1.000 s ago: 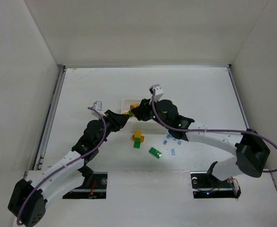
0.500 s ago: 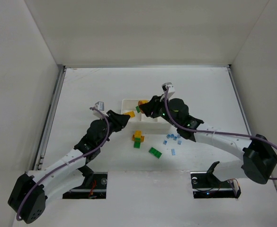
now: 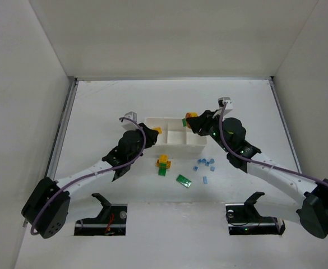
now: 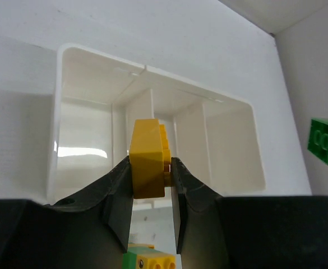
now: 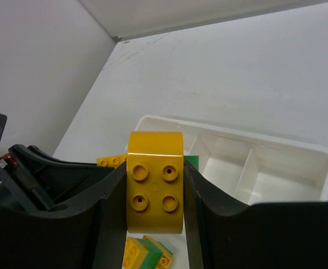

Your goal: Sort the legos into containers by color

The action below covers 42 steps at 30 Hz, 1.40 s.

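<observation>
Yellow brick (image 5: 155, 189) in right fingers (image 5: 208, 216), studs camera-facing.

The tray (image 4: 82, 120) is glossy white plastic, the brick (image 5: 155, 190) smooth plastic.

left wrist view: yellow brick (image 4: 148, 159), lower end visible between the jaws; green brick (image 4: 326, 141), right of the jaws, cut by the frame edge; yellow-green stack (image 4: 147, 260), below the jaws, cut at the bottom; white tray (image 4: 96, 73), near wall hidden behind the jaws.
right wrist view: green piece (image 5: 192, 161), behind the clamped round-topped yellow brick (image 5: 155, 188), mostly hidden.
top view: light blue bricks (image 3: 204, 165), too small to count.
</observation>
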Available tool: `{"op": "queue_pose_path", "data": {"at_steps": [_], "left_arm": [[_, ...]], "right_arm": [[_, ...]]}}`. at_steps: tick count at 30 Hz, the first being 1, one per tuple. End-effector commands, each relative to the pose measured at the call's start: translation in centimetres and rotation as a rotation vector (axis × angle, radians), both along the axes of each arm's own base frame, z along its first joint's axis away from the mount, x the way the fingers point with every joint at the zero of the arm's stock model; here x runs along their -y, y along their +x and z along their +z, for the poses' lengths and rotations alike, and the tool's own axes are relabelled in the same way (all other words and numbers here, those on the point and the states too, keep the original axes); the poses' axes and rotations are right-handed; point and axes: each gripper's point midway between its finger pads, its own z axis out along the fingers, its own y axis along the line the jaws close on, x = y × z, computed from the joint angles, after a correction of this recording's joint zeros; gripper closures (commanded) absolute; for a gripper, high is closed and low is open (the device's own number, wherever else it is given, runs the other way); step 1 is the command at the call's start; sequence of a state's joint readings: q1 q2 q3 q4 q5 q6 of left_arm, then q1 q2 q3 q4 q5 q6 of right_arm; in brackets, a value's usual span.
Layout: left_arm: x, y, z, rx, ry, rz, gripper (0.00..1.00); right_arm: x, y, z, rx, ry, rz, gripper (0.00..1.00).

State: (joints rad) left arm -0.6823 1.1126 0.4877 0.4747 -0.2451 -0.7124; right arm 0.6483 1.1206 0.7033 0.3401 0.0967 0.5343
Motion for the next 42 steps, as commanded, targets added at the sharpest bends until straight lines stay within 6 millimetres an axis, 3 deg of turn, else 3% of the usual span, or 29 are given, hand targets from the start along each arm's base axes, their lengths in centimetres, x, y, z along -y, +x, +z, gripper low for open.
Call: {"op": "queue_pose_path", "data": {"at_steps": [1, 3, 8, 14, 19, 23, 30, 42], "left_arm": [[-0.1, 2.1, 1.9, 0.08, 0.058, 0.058, 0.83], [0.0, 2.7, 1.5, 0.076, 0.091, 0.067, 0.78], [0.7, 3.4, 2.7, 0.101, 0.104, 0.061, 0.48], [3.0, 0.9, 4.8, 0.112, 0.031, -0.017, 0.48], [6.0, -2.4, 5.8, 0.102, -0.058, -0.111, 0.5], [7.1, -3.8, 7.3, 0.086, -0.195, -0.13, 0.47], [5.9, -3.6, 10.6, 0.142, -0.443, -0.09, 0.38], [4.1, -3.0, 12.0, 0.152, -0.595, -0.048, 0.28]], "right_arm": [[0.2, -0.4, 0.6, 0.037, -0.009, 0.008, 0.7], [0.2, -0.5, 0.2, 0.033, -0.014, 0.01, 0.7], [-0.1, -0.4, -0.6, 0.023, -0.005, 0.018, 0.69], [-1.1, -0.6, -1.4, 0.0, 0.026, 0.048, 0.69], [-1.9, -1.2, -0.7, -0.026, 0.123, 0.103, 0.69], [-2.7, -1.4, -0.3, -0.051, 0.199, 0.153, 0.7], [-3.7, -1.1, 2.1, -0.123, 0.395, 0.196, 0.69], [-5.0, -0.9, 5.2, -0.228, 0.776, 0.312, 0.69]]}}
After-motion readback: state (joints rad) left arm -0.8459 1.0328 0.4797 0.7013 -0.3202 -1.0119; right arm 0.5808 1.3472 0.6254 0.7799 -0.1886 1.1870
